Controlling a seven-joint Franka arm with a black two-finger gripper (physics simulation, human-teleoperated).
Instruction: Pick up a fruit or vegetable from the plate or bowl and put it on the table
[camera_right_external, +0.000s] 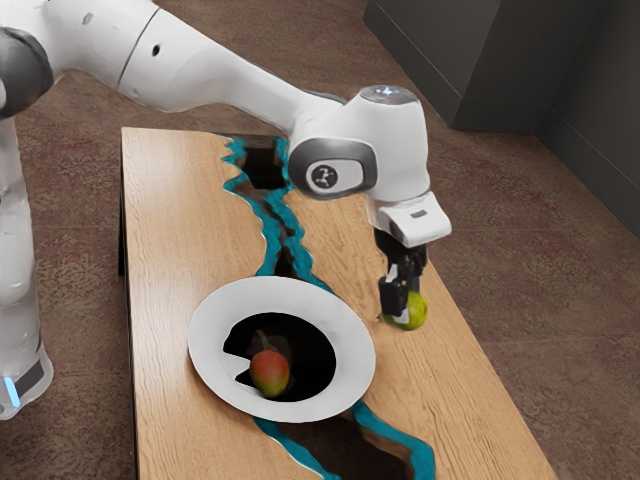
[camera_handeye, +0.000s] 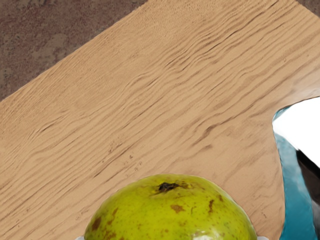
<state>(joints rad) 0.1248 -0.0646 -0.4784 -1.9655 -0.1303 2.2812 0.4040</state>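
Our gripper (camera_right_external: 402, 303) pinches the green fruit (camera_right_external: 416, 311) from both sides; we have it at the fingertips, beyond the white plate's rim (camera_right_external: 207, 345).

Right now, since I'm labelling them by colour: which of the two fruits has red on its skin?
The reddish fruit on the white plate. The other fruit, held in the gripper, is yellow-green with brown specks.
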